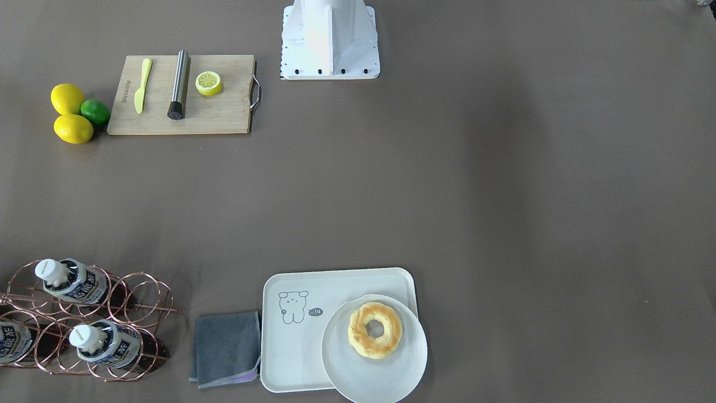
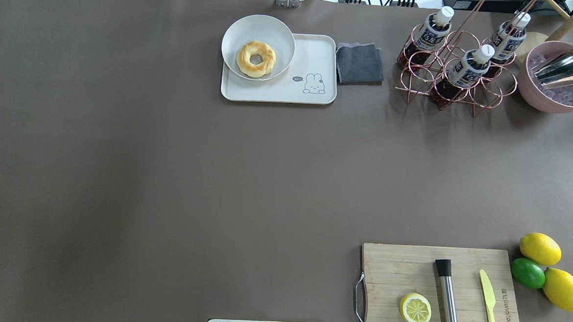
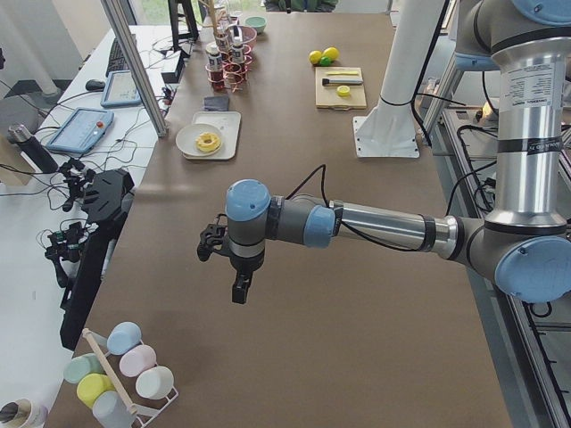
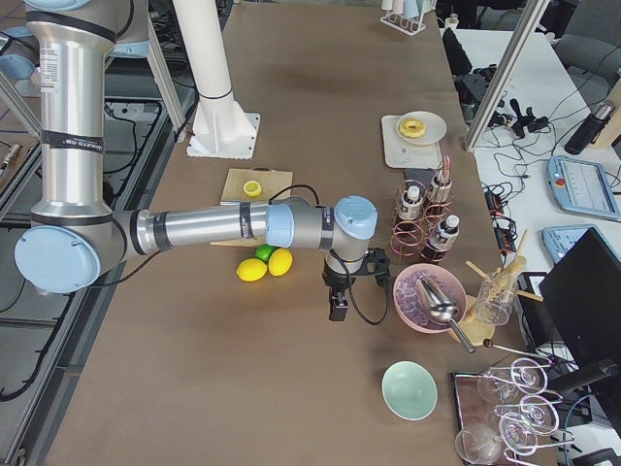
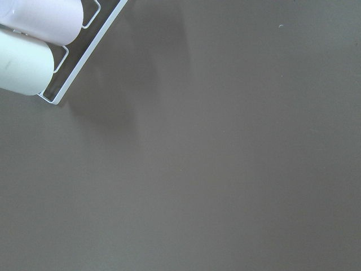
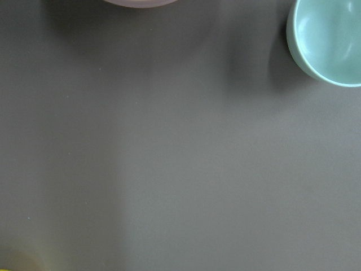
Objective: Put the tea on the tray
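Observation:
Three tea bottles stand tilted in a copper wire rack (image 2: 418, 74), one at the back (image 2: 433, 29), one in front (image 2: 468, 67) and one to the right (image 2: 508, 37); they also show in the front-facing view (image 1: 106, 341). The off-white tray (image 2: 280, 89) with the line-drawn animal lies to the right of the rack in the front-facing view (image 1: 291, 347). My left gripper (image 3: 239, 285) hangs over bare table far from the tray. My right gripper (image 4: 337, 309) hangs next to the pink bowl (image 4: 422, 301), short of the rack. I cannot tell whether either is open or shut.
A round white plate (image 2: 259, 27) with a ring bread (image 2: 256, 59) overlaps the tray's corner. A grey cloth (image 2: 359, 64) lies between tray and rack. A cutting board (image 2: 398, 270) holds a half lemon, a metal rod and a knife. A teal bowl (image 4: 408, 388) is near my right gripper.

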Action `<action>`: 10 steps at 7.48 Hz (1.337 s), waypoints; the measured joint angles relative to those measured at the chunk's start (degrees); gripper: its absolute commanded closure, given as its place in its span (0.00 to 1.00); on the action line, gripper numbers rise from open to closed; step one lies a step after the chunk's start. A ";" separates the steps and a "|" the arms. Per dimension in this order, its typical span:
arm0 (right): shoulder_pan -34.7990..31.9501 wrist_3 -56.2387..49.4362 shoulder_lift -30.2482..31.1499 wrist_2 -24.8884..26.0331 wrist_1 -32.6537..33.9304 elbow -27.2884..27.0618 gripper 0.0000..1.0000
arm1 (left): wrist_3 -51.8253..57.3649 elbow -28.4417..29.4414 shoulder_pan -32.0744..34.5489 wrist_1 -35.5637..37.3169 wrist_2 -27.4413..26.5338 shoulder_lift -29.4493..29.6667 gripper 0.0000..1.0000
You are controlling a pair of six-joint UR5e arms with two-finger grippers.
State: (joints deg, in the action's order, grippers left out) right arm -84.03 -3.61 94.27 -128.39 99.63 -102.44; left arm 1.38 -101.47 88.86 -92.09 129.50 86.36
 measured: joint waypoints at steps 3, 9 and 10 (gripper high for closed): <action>-0.04 -0.08 -0.25 0.34 -0.14 -0.51 0.00 | -0.28 0.37 0.00 -1.12 5.36 0.12 0.02; 0.39 -0.18 -2.19 1.13 -11.59 -0.92 0.02 | -1.31 0.09 -0.47 -11.44 6.69 1.58 0.01; 1.25 0.06 -4.34 1.16 -11.80 -0.91 0.01 | -1.32 0.19 -0.78 -11.56 6.80 2.79 0.00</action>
State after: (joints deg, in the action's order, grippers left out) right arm -82.77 -3.54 89.93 -127.23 87.83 -103.35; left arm 0.06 -101.28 88.08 -103.65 136.30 89.14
